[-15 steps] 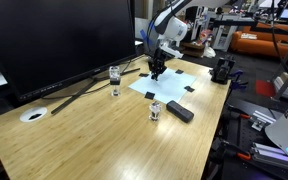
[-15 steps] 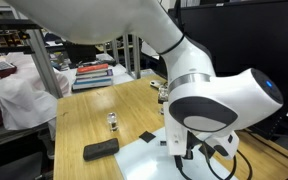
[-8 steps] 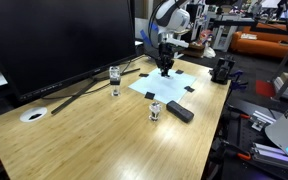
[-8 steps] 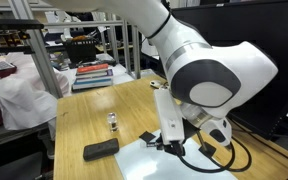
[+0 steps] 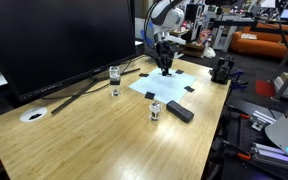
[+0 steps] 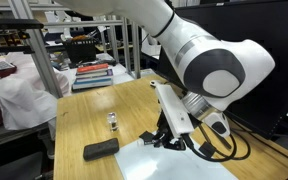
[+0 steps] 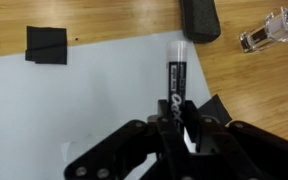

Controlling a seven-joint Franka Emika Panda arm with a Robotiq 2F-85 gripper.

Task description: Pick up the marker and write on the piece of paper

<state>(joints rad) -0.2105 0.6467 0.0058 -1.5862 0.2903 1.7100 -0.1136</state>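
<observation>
My gripper (image 7: 174,122) is shut on a black marker (image 7: 175,74) with white lettering, which sticks out forward from the jaws over the piece of paper (image 7: 84,100). The pale sheet has black patches at its edges (image 7: 46,43). In both exterior views the gripper (image 5: 165,66) (image 6: 170,140) points down over the paper (image 5: 176,82) (image 6: 179,165), near its far edge by the monitor. I cannot tell whether the marker's tip touches the sheet or how far above it the tip is.
A black rectangular block (image 5: 181,112) (image 6: 101,150) (image 7: 199,18) lies beside the paper. Small clear glass bottles (image 5: 155,110) (image 5: 114,76) (image 6: 112,122) stand on the wooden table (image 5: 94,140). A large dark monitor (image 5: 54,40) is behind, and a white disc (image 5: 32,115) lies at the left.
The gripper, still holding the marker, has shifted a little across the paper toward its far edge and the wrist has turned.
</observation>
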